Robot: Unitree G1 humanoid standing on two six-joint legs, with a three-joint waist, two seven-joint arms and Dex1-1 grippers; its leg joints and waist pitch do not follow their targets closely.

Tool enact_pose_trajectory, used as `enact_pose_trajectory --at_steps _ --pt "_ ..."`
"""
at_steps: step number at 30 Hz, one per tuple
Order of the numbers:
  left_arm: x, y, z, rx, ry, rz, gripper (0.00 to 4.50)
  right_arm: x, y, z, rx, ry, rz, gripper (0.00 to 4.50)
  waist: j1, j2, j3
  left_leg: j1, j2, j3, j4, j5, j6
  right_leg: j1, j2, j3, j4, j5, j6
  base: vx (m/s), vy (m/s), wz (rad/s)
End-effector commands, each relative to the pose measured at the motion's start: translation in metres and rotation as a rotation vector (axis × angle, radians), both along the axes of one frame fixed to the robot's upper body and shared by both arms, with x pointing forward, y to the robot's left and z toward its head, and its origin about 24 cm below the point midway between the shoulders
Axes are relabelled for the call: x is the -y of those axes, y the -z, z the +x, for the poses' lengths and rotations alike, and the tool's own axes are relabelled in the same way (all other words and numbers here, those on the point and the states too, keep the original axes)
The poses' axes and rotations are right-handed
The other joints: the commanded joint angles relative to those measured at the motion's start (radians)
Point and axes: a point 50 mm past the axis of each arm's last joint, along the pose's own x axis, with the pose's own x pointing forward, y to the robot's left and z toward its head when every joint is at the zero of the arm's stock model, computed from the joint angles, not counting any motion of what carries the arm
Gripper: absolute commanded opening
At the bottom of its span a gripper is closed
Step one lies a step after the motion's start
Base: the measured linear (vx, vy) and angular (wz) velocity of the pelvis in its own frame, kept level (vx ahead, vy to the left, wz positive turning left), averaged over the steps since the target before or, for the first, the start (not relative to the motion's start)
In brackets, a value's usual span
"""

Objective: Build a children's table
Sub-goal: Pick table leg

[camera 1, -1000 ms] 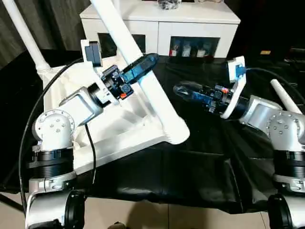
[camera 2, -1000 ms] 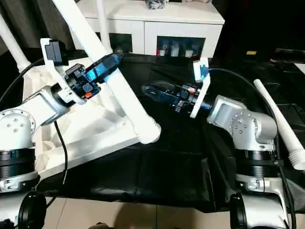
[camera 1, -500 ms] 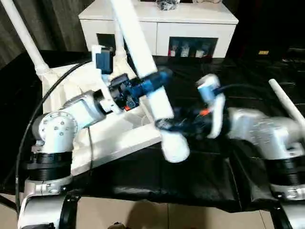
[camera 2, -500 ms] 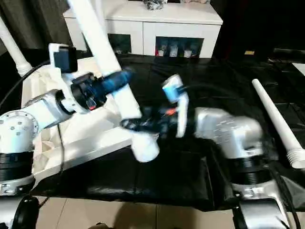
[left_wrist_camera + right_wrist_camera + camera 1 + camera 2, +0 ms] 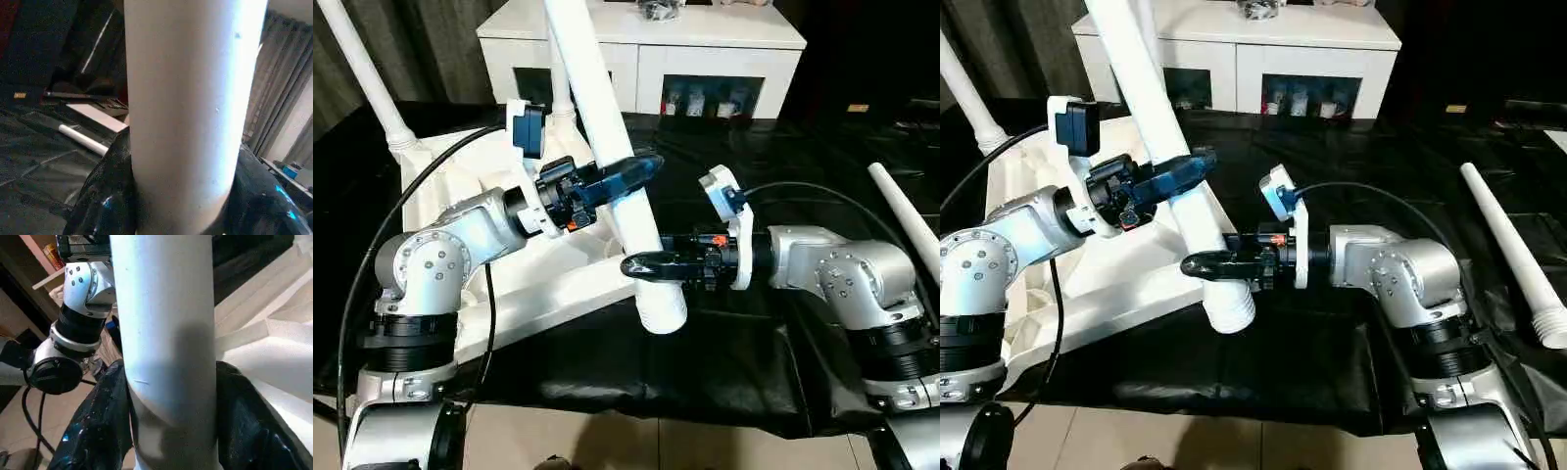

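**A:** What is the biggest thing in view?

**B:** A large work table (image 5: 724,392) under a black cover fills most of the scene. Behind it stands a white cabinet (image 5: 646,44) with glass doors; small items sit on its shelves behind the glass, too small to identify, and a dark object lies on its top.

**A:** And the children's table?

**B:** Its white tabletop (image 5: 538,284) lies upside down on the robot's left half of the black cover, ribbed underside facing up. One leg (image 5: 362,73) stands tilted in a far corner socket. Another leg (image 5: 563,93) rises at the far edge, behind the one being held.

**A:** Which leg is being held?

**B:** A long white tube, the held leg (image 5: 607,147), slants from the upper middle down to its wide ribbed end, which hangs just over the tabletop's near edge. The left gripper (image 5: 622,178) is clamped around its middle, one black finger on each side. The right gripper (image 5: 651,264) is clamped on it lower down, near the wide end, its fingers pressed on either side of the tube.

**A:** Anything else?

**B:** A spare leg (image 5: 1513,255) lies flat on the black cover at the robot's right, well apart from both grippers.
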Motion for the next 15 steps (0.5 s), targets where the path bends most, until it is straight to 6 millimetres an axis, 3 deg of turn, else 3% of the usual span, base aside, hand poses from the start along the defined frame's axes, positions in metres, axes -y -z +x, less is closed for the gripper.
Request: enact_pose_trajectory --at_steps 1,2,3,4,6,7,9,11,15 --pt "0.005 -0.006 0.001 0.018 -0.005 -0.007 1.84 0.002 0.004 0.007 0.028 0.110 -0.034 2.00 0.000 -0.008 -0.078 0.017 0.016 0.001 -0.079 -0.182 -0.027 0.053 -0.031 0.025 -0.060 -0.228 -0.205 0.000 0.000 0.00" --pt "0.005 -0.005 0.003 0.010 -0.017 -0.004 1.84 0.002 0.004 0.008 0.032 0.114 -0.033 2.00 -0.002 -0.008 -0.076 0.016 0.016 0.001 -0.080 -0.187 -0.031 0.052 -0.031 0.025 -0.061 -0.235 -0.202 0.000 0.000 0.00" --pt "0.004 -0.005 0.007 -0.022 -0.048 -0.015 2.39 0.002 0.003 0.009 0.051 0.132 -0.036 1.96 0.000 -0.006 -0.078 0.018 0.017 0.000 -0.079 -0.187 -0.035 0.053 -0.031 0.025 -0.060 -0.233 -0.199 0.000 0.000 0.00" --pt "0.002 -0.004 0.016 -0.042 -0.136 -0.021 2.53 0.000 0.005 0.014 0.085 0.202 -0.059 1.94 -0.002 -0.007 -0.077 0.016 0.016 0.001 -0.079 -0.187 -0.037 0.052 -0.030 0.026 -0.062 -0.228 -0.198 0.000 0.000 0.00" --pt "-0.002 -0.005 0.023 -0.039 -0.229 -0.018 2.56 -0.003 0.008 0.022 0.160 0.307 -0.105 1.93 -0.001 -0.005 -0.078 0.022 0.014 0.002 -0.078 -0.192 -0.046 0.046 -0.030 0.026 -0.066 -0.244 -0.187 0.000 0.000 0.00" --pt "-0.002 -0.005 0.026 -0.006 -0.295 0.022 2.63 -0.007 0.012 0.026 0.228 0.375 -0.145 1.91 -0.003 -0.008 -0.077 0.014 0.016 -0.002 -0.083 -0.192 -0.054 0.052 -0.033 0.025 -0.067 -0.258 -0.176 0.000 0.000 0.00" --pt "0.000 -0.003 0.032 0.047 -0.433 0.096 2.88 -0.014 0.017 0.031 0.312 0.487 -0.194 1.89 -0.007 -0.007 -0.077 0.016 0.016 -0.004 -0.085 -0.200 -0.066 0.050 -0.033 0.025 -0.068 -0.271 -0.148 0.000 0.000 0.00" --pt "0.002 -0.001 0.039 0.039 -0.541 0.124 3.08 -0.021 0.020 0.035 0.395 0.568 -0.243 1.88 -0.009 -0.006 -0.077 0.015 0.018 -0.003 -0.085 -0.191 -0.073 0.049 -0.032 0.026 -0.067 -0.247 -0.142 0.000 0.000 0.00" --pt "0.008 0.001 0.043 -0.008 -0.624 0.104 3.33 -0.031 0.022 0.038 0.449 0.679 -0.255 1.88 -0.007 -0.005 -0.083 0.012 0.014 -0.003 -0.081 -0.161 -0.053 0.054 -0.029 0.026 -0.057 -0.165 -0.166 0.000 0.000 0.00"
